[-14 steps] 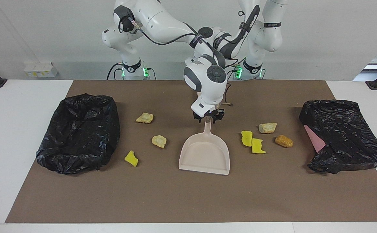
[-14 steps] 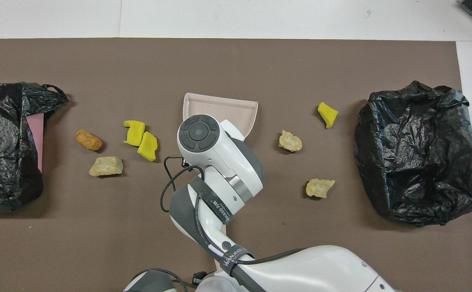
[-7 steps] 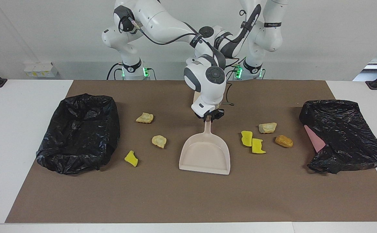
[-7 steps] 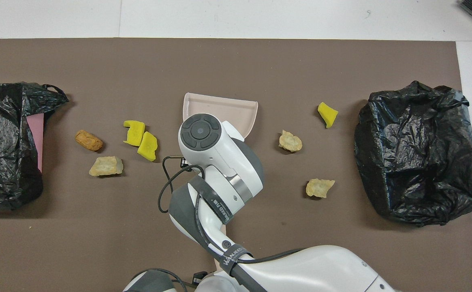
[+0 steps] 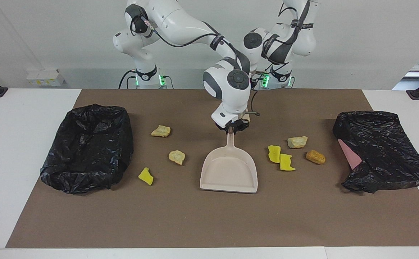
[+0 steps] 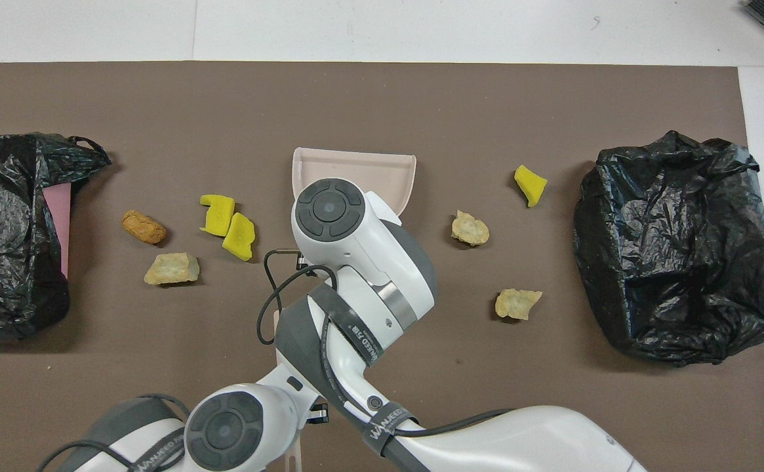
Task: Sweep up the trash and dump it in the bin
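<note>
My right gripper point(image 5: 231, 128) is clamped on the tip of the beige dustpan point(image 5: 229, 170) handle, just above centre in the facing view; the pan lies flat on the brown mat point(image 5: 209, 223) with its wide mouth pointing toward the bottom of the frame. In the overhead view my own wrist covers most of the pan, and only its front lip shows at centre.

My left gripper point(image 6: 303, 429) is low at the bottom of the overhead view, hidden behind my right arm in the facing one. Its fingers are shut; I cannot tell whether they hold anything, though a pale strip shows beside it there.

Nothing is swept yet, as I judge it. All seven bits of trash lie loose on the mat, none in the pan:
- left of the pan in the facing view: two tan lumps point(image 5: 160, 131) point(image 5: 177, 157) and one yellow foam bit point(image 5: 146, 176)
- right of the pan: two yellow foam bits point(image 5: 274, 153) point(image 5: 286, 162) touching each other, a pale lump point(image 5: 297, 141) and an orange-brown lump point(image 5: 315, 157)

A bin lined with a black bag point(image 5: 89, 145) sits at middle left, and another black bag point(image 5: 380, 149) with something pink inside at middle right. Gathering every piece into the pan and tipping it into a bin is all still ahead.
</note>
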Robot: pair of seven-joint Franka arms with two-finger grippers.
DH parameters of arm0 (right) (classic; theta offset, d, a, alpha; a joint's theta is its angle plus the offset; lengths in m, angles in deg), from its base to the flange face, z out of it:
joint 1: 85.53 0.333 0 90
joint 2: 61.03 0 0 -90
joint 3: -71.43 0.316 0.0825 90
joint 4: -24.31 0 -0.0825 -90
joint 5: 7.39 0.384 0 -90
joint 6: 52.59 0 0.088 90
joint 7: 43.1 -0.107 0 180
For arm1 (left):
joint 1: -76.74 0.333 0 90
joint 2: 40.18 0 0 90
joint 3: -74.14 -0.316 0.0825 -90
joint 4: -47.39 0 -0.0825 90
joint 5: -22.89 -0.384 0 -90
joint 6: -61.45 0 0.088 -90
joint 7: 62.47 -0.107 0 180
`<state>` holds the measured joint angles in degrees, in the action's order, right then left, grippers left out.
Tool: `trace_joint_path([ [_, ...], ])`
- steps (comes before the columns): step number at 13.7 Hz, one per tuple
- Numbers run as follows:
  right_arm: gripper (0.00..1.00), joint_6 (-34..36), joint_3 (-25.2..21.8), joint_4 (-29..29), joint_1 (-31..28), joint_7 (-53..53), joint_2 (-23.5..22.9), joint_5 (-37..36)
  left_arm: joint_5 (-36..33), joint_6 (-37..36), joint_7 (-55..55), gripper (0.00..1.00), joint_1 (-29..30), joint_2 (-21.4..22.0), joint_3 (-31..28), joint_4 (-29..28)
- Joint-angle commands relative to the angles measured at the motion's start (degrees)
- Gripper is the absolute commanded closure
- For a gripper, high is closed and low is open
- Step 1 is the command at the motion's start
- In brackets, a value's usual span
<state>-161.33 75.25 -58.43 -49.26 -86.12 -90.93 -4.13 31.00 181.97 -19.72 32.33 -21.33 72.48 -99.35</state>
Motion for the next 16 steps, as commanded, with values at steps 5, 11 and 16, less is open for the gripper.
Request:
trace_joint_path([
  [5,1.00,7.30,0.13,-2.16,-6.81,30.65,9.06,-0.62,-3.88,-3.53,-2.40,1.00,14.16,3.04,0.43,1.98],
  [11,1.00,8.62,0.22,-2.16,-11.48,62.22,9.51,-6.16,-4.42,-2.57,-25.03,1.00,32.85,-2.65,0.43,7.24],
  [16,1.00,8.19,0.13,-2.07,-13.59,85.25,8.46,-9.13,-10.93,-1.96,-33.94,1.00,41.49,-11.70,0.34,15.77],
])
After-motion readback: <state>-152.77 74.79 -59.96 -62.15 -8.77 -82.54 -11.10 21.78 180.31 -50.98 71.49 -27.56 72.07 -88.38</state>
